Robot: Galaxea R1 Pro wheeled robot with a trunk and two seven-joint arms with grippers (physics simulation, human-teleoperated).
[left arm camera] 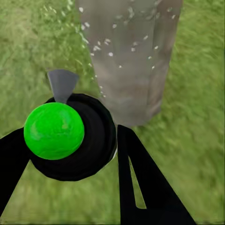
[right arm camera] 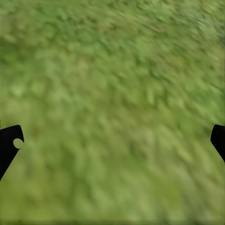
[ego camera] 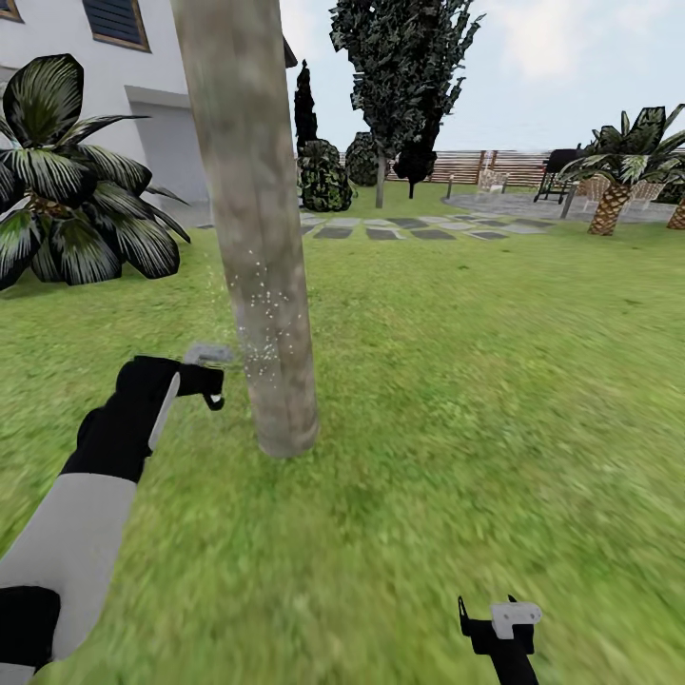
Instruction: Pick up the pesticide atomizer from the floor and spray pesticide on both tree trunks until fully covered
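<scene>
left gripper (left arm camera: pixel 79 154) clamped round the pesticide atomizer (left arm camera: pixel 70 136), nozzle facing the upright tree trunk (ego camera: pixel 252 228) just ahead, white specks on its bark; right gripper (ego camera: pixel 497 620) wide open, empty.

Head and left wrist (closer) facing tree trunk (ego camera: pixel 257 238).

— Where's the left arm (ego camera: pixel 86 495)?
— Stretched forward and up, its sleeve white, then black at the wrist. The left gripper (left arm camera: pixel 70 140) has its fingers (left arm camera: pixel 140 183) closed around a bottle (left arm camera: pixel 70 136).
— And the right gripper (ego camera: pixel 499 618)?
— Low and near the body, fingers spread wide apart with nothing between them.
</scene>
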